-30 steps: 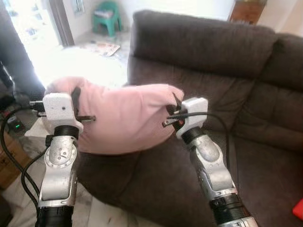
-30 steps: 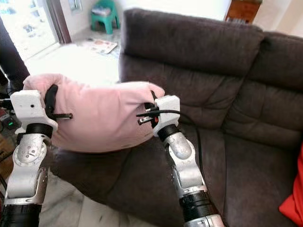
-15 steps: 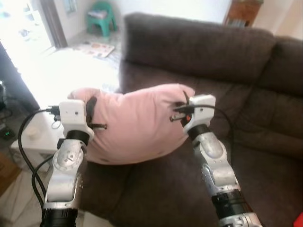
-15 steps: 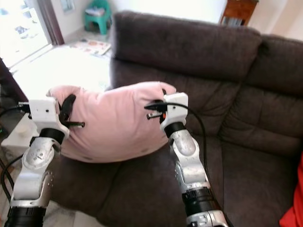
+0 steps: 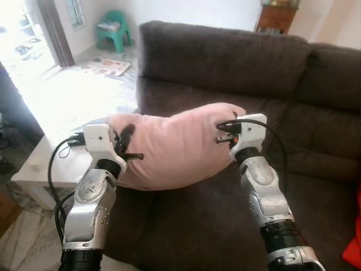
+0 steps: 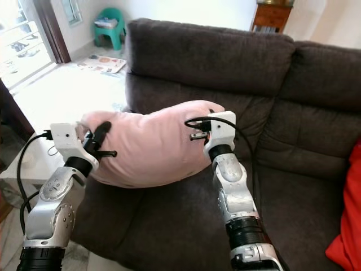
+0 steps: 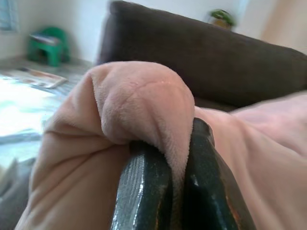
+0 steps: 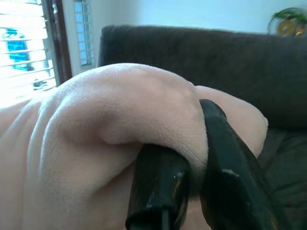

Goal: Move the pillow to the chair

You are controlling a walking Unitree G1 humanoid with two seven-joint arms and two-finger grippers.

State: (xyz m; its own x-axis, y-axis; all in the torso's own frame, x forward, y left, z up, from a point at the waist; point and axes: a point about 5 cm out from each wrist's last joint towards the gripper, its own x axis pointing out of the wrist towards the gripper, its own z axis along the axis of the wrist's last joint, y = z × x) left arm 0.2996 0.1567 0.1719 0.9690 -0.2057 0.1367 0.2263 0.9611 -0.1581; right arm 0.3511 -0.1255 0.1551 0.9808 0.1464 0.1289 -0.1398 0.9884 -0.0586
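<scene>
So the big thing here is the dark brown plush fabric sofa (image 5: pixel 237 62), taking up most of what the head camera sees. Off its end sits a low white side table (image 5: pixel 34 169), and way back by the bright doorway there's a small green plastic chair (image 5: pixel 111 31), well apart from everything else.

The soft pink fleece pillow (image 5: pixel 175 144) is up in the air, over the sofa's seat cushion near the armrest end, carried by its 2 ends. The left gripper (image 7: pixel 168 182) has its fingers pressed together on a bunched fold of pillow fabric, and the right gripper (image 8: pixel 192 187) is pinching a fold at the other end the same way.

My read: we're in the carry step, pickup done, drop-off not yet. Next move probably calls for setting the pillow down on the sofa right here with both pinches tight so neither corner slips.
</scene>
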